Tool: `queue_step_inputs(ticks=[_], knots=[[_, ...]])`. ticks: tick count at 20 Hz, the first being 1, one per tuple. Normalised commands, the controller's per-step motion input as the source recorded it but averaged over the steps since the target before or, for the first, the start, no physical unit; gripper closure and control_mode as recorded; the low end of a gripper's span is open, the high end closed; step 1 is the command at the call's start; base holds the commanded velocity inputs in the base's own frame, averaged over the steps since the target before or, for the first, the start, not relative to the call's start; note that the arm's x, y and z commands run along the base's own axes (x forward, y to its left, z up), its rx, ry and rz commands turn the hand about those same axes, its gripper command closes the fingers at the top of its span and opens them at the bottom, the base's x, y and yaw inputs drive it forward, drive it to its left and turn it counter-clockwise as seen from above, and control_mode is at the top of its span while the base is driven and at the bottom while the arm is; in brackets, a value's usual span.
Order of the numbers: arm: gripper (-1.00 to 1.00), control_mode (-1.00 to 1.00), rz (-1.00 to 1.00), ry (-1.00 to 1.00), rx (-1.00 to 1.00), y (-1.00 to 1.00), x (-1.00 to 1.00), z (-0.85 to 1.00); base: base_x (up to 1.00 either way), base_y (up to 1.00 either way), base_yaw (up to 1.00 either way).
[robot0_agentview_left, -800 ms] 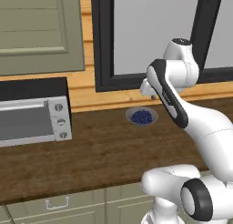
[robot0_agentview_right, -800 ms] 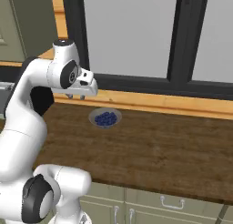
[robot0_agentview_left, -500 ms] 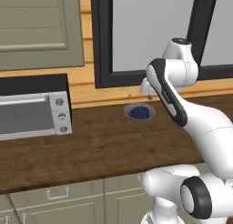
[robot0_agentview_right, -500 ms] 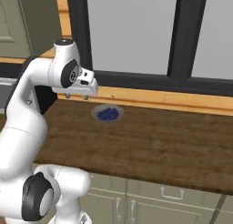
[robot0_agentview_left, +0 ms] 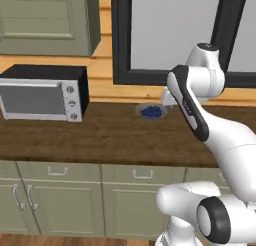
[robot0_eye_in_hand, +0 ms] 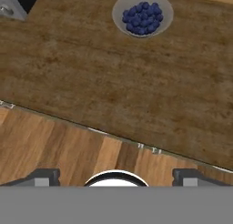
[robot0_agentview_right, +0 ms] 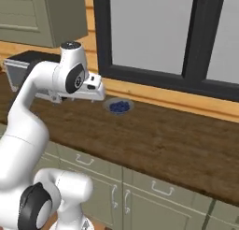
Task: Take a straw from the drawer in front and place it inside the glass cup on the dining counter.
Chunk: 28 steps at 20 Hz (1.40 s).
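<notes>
My gripper (robot0_eye_in_hand: 116, 175) is open, its two dark fingertips (robot0_eye_in_hand: 45, 175) wide apart with nothing between them. It hangs high above the front edge of a dark-wood worktop (robot0_eye_in_hand: 91, 82) and looks straight down. In the right base view the white hand (robot0_agentview_right: 91, 89) is held in front of the window. Under the worktop run sage-green drawer fronts (robot0_agentview_left: 142, 174) with slim silver handles, all shut; I cannot tell which one is the drawer. The straw is hidden. The glass cup and the dining counter are out of view.
A grey bowl of blueberries (robot0_eye_in_hand: 142, 13) sits on the worktop near the window wall (robot0_agentview_left: 151, 111). A black and silver toaster oven (robot0_agentview_left: 42, 92) stands at the left. Sage-green cabinet doors (robot0_agentview_left: 60, 210) are below, and wood floor (robot0_eye_in_hand: 54, 145) lies in front.
The whole picture has shifted: the base has backed away from the worktop, so more of the cabinet fronts shows. The arm keeps its pose and the gripper stays open.
</notes>
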Motion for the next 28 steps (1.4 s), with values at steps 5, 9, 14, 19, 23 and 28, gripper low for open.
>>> queue_step_inputs(ticks=[5, 9, 14, 19, 23, 28], knots=[[-1.00, 1.00, 0.00, 0.00, 0.00, 0.00, 0.00, 0.00, 0.00, -0.57, 0.68], [-1.00, 1.00, 0.00, 0.00, 0.00, 0.00, 0.00, 0.00, 0.00, -0.68, 0.70], [-1.00, 1.00, 0.00, 0.00, 0.00, 0.00, 0.00, 0.00, -0.18, -0.86, 0.56], [-1.00, 1.00, 0.00, 0.00, 0.00, 0.00, 0.00, 0.00, -0.21, -0.77, 0.39], [-1.00, 1.00, 0.00, 0.00, 0.00, 0.00, 0.00, 0.00, 0.10, -0.65, 0.27], [-1.00, -1.00, 0.09, 0.00, 0.00, -0.17, 0.14, 0.00, 0.14, -0.23, 0.08]])
